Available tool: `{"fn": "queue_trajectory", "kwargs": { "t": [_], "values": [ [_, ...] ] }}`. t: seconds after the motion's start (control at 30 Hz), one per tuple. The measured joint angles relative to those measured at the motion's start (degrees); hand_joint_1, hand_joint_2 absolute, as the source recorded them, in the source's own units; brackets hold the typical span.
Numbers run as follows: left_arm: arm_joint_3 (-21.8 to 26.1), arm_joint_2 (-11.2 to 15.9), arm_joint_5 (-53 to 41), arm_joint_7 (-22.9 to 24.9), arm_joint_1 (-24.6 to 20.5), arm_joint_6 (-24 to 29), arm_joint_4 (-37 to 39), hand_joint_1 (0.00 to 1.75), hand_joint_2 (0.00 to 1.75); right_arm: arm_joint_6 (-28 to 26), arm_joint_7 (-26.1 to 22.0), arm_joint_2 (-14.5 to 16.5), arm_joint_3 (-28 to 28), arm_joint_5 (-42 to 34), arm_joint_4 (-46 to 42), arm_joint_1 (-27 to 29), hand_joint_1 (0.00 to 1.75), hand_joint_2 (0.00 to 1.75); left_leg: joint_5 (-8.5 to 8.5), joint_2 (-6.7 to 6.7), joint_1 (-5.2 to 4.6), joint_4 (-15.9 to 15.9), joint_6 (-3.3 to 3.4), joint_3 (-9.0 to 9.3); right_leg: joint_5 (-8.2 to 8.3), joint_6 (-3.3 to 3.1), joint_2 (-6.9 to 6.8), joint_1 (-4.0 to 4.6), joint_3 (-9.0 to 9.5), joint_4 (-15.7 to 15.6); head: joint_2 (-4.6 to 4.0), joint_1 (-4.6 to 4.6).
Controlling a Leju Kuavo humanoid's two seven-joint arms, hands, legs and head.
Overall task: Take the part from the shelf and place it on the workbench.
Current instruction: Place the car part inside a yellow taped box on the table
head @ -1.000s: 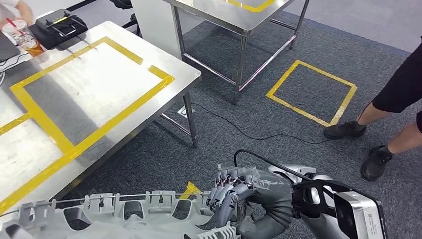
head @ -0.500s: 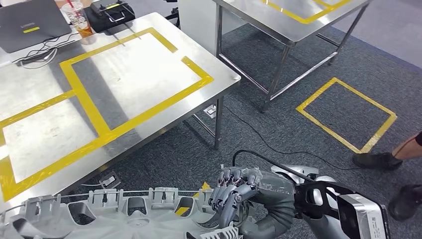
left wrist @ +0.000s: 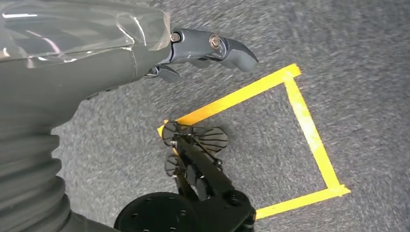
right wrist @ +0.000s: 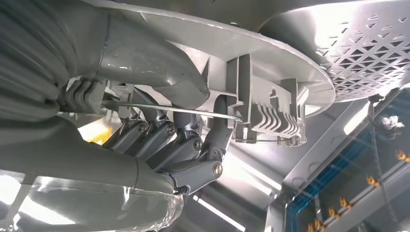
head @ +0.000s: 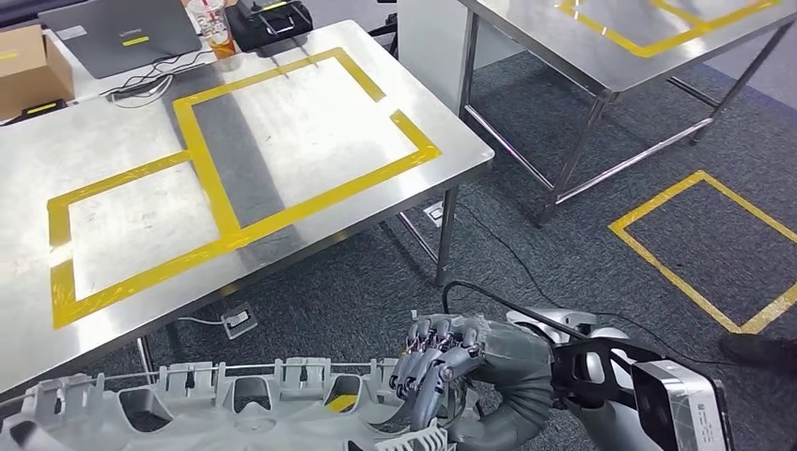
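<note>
Workbench (head: 282, 141) ahead | laptop (head: 117, 28), cup (head: 214, 23) far edge | right hand (head: 437, 362) grips part (head: 235, 409)

A workshop or robot test lab is seen here. Two stainless steel workbenches are set on grey carpet: the near surface (head: 310, 160) is marked out with yellow tape (head: 211, 178) in rectangles, and the same is done on the second bench (head: 611, 47). A taped square (head: 700, 249) is laid out on the floor. A laptop (head: 117, 28), a cardboard box (head: 28, 70) and an iced drink (head: 211, 23) are parked at the far edge, with cables trailed below.
</note>
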Motion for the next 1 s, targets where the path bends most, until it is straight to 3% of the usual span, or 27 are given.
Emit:
{"fn": "queue_trajectory", "kwargs": {
  "t": [0.03,0.1,0.17,0.23,0.27,0.33,0.4,0.47,0.5,0.53,0.6,0.67,0.73,0.77,0.8,0.83,0.9,0.97,1.0],
  "values": [
    [0.0,0.0,0.0,0.0,0.0,-0.1,0.0,0.00,1.75,0.0,0.0,0.0,0.0,0.0,0.0,0.0,1.69,1.75,1.72,0.39,-0.04,-3.0,0.17,1.48,-0.09,-0.02,-0.72,0.11,0.11,0.0,0.00,0.00],
    [0.0,0.0,-0.1,0.1,0.0,-0.3,0.0,0.00,1.75,0.0,0.0,0.0,0.0,-0.1,0.1,-0.1,1.69,1.75,4.67,3.07,-0.49,-11.0,0.88,5.71,-0.34,0.15,-2.01,0.47,0.41,0.0,0.00,0.04],
    [0.0,0.0,-0.1,0.2,-0.1,0.0,0.0,0.00,1.75,0.0,0.0,0.0,0.0,-0.1,0.1,-0.1,1.69,1.75,5.41,4.86,-1.06,-14.8,1.49,7.59,-0.58,0.53,-3.08,0.72,0.62,0.0,0.00,0.04],
    [0.0,0.0,-0.1,0.2,0.0,0.3,0.0,0.00,1.75,0.0,0.0,0.1,0.0,-0.1,0.2,-0.2,1.69,1.75,5.54,3.72,-1.29,-15.1,1.86,7.48,-0.72,1.03,-4.27,0.77,0.87,-0.2,0.00,-0.01],
    [0.0,0.0,-0.1,0.2,0.1,0.4,-0.1,0.00,1.75,0.0,0.0,0.1,0.0,-0.1,0.2,-0.2,1.69,1.75,5.80,2.95,-1.17,-15.5,2.09,7.80,-0.91,1.31,-4.16,0.69,0.97,-0.1,0.00,0.07],
    [0.0,-0.1,-0.1,0.2,0.1,0.5,-0.2,0.00,1.75,0.0,-0.1,0.1,-0.1,-0.1,0.2,-0.2,1.69,1.75,6.49,1.39,-0.74,-16.4,2.71,8.61,-2.45,1.52,-1.33,0.47,-0.08,2.7,0.00,0.21],
    [0.0,-0.2,0.1,0.2,-0.1,0.8,-0.2,0.00,1.75,0.0,-0.3,-0.1,-0.2,-0.1,0.3,0.0,1.69,1.75,6.90,-0.25,-0.43,-16.7,3.11,8.78,-5.47,1.33,2.17,0.22,-3.69,10.0,0.00,0.42],
    [0.0,-0.2,0.4,0.2,-0.2,1.2,-0.2,0.00,1.75,0.1,-0.3,-0.3,-0.2,0.0,0.4,0.3,1.69,1.75,6.97,-2.10,-0.38,-16.7,3.19,8.65,-7.16,1.70,3.04,0.00,-7.00,16.1,0.00,0.50],
    [0.0,-0.3,0.7,0.3,-0.2,1.4,-0.2,0.00,1.75,0.1,-0.4,-0.3,-0.2,0.1,0.4,0.5,1.69,1.75,6.97,-3.06,-0.33,-16.6,3.15,8.66,-6.63,2.23,3.14,-0.22,-7.25,16.1,0.00,0.50],
    [0.0,-0.3,1.1,0.4,-0.2,1.7,-0.2,0.00,1.75,0.1,-0.4,-0.4,-0.2,0.3,0.5,0.6,1.69,1.75,6.93,-4.00,-0.23,-16.5,3.02,8.69,-5.23,2.90,3.36,-0.52,-6.33,13.8,0.00,0.50],
    [0.0,-0.3,1.9,0.8,-0.2,2.1,-0.2,0.00,1.75,0.2,-0.4,-0.4,-0.3,0.5,0.5,0.6,1.69,1.75,6.68,-5.70,-0.09,-16.0,2.46,8.51,-1.70,4.11,5.46,-1.30,-2.83,5.6,0.00,0.58],
    [0.0,-0.3,2.5,1.1,-0.2,2.2,-0.2,0.00,1.75,0.2,-0.4,-0.5,-0.4,0.5,0.5,0.7,1.69,1.75,6.40,-6.99,-0.06,-15.3,1.59,7.82,0.04,3.80,7.21,-1.55,-0.84,1.0,0.00,0.63],
    [0.0,-0.3,2.8,1.2,-0.1,2.1,-0.2,0.00,1.75,0.3,-0.4,-0.5,-0.5,0.5,0.5,0.7,1.69,1.75,6.44,-7.99,0.15,-15.3,0.74,7.20,0.26,2.65,6.63,-1.24,-0.67,0.6,0.00,0.62],
    [0.0,-0.3,2.9,1.3,0.0,2.0,-0.2,0.00,1.75,0.3,-0.4,-0.5,-0.5,0.5,0.5,0.6,1.69,1.75,6.41,-7.83,0.30,-15.2,0.42,7.01,0.34,2.27,6.08,-1.21,-0.61,0.5,0.00,0.62],
    [0.0,-0.3,3.1,1.3,0.1,1.8,-0.2,0.00,1.75,0.3,-0.5,-0.4,-0.5,0.5,0.5,0.4,1.69,1.75,6.01,-6.68,0.31,-14.5,0.13,6.64,0.38,1.83,5.46,-1.26,-0.48,0.4,0.00,0.47],
    [0.0,-0.3,3.3,1.4,0.0,1.6,-0.2,0.00,1.75,0.3,-0.5,-0.3,-0.5,0.4,0.5,0.3,1.69,1.75,5.01,-4.95,0.28,-12.7,-0.11,5.73,0.36,1.43,4.74,-1.29,-0.33,0.2,0.00,0.30],
    [0.0,-0.3,3.7,1.7,-0.2,1.4,-0.2,0.00,1.75,0.3,-0.5,-0.3,-0.5,0.2,0.6,0.3,1.69,1.75,1.63,-1.26,0.26,-5.8,-0.45,2.35,0.13,0.82,3.44,-1.05,-0.14,0.2,0.00,-0.04],
    [0.0,-0.3,3.9,2.1,-0.2,1.3,-0.2,0.00,1.75,0.3,-0.5,-0.3,-0.4,-0.1,0.7,0.3,1.69,1.75,-0.69,-0.19,0.37,0.7,-0.63,-1.06,-0.04,0.61,2.31,-0.74,-0.09,0.2,0.00,-0.06],
    [0.0,-0.3,4.0,2.3,-0.2,1.3,-0.2,0.00,1.75,0.3,-0.4,-0.3,-0.4,-0.3,0.8,0.3,1.69,1.75,-0.37,-0.09,0.38,1.3,-0.63,-1.39,-0.09,0.56,1.86,-0.64,-0.07,0.2,0.00,-0.07]
  ]
}}
